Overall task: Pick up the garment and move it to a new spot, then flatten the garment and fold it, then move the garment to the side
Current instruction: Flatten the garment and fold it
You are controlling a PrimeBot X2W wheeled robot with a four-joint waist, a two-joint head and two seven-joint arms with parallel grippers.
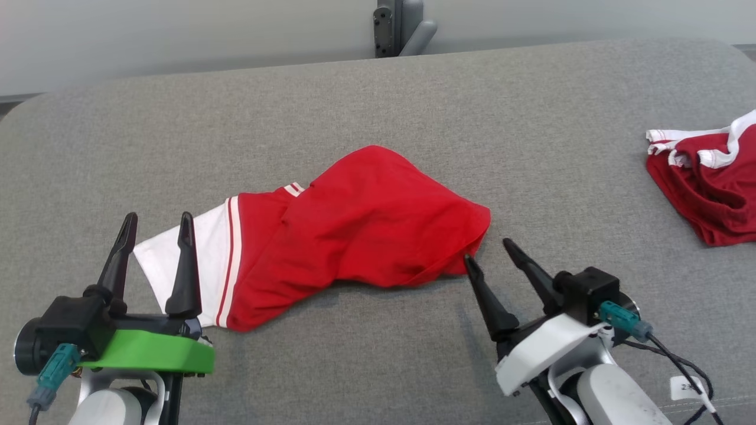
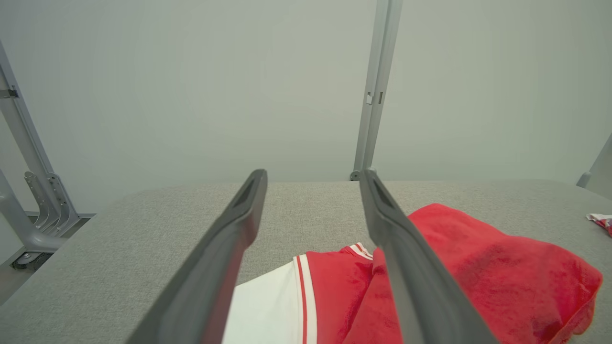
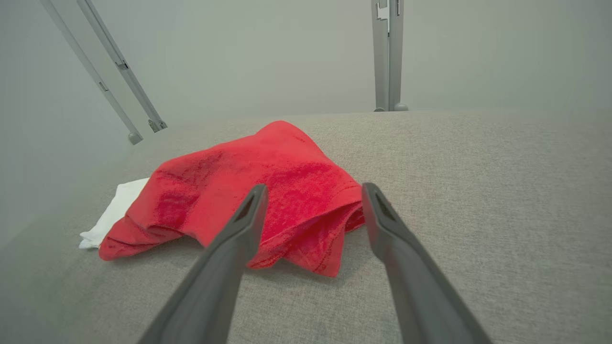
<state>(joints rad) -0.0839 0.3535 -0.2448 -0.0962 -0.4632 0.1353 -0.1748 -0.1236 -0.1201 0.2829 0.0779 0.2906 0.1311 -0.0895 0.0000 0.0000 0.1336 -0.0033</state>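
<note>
The garment (image 1: 366, 224), red with a white end and striped trim, lies bunched and creased in the middle of the grey worktop (image 1: 413, 100). A second red garment (image 1: 709, 189) sits well apart at the right edge. The left pincer (image 1: 158, 217) stands with its fingers apart over the white end, holding nothing; it does not touch the cloth. The right pincer (image 1: 486, 249) is likewise spread and empty, its nearer tip just beside the red hem at the other end. This looks like the approach to a grasp by the right pincer alone, with nothing gripped yet. The next move calls for each pincer to slip a finger under its edge and close on one layer, then pull outward evenly.
</note>
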